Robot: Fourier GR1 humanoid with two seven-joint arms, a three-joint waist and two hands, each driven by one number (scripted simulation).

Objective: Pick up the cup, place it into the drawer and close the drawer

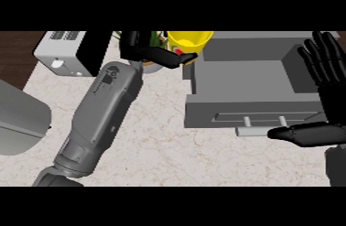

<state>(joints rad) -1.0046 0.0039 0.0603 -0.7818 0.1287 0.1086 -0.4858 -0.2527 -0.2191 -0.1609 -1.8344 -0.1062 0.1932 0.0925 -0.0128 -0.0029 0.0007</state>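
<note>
**Left hand on the cup at the drawer's far-left corner**

The left hand [140, 46] is far out over the counter [169, 142], its forearm slanting up from the near left. One black digit [165, 56] stretches right and its tip touches the near side of the yellow cup [191, 40]. The other fingers rise behind the hand on the cup's left. How far they wrap round the cup cannot be seen, but the hand reads as pinching it.

The cup is upright, with its open rim showing. It overlaps the far-left corner of the open drawer [229, 106]. Whether it is lifted or standing there cannot be told.

The right hand [331, 101] rests at the right edge. Its fingers [323, 56] are straight and slightly spread, pointing far. Its thumb [304, 133] sticks out leftward, just near and to the right of the drawer's handle [263, 122]. It holds nothing.

The drawer is pulled out toward the near side, and its grey hollow lies bare to the right of the cup. Its left wall runs just below the cup, and the front panel faces the near side.

Bare marbled counter spreads left of and nearer than the drawer, crossed only by the left forearm. A white and black appliance [57, 51] sits at the far left, well apart from the cup. A grey curved body [20, 120] fills the left edge.
</note>
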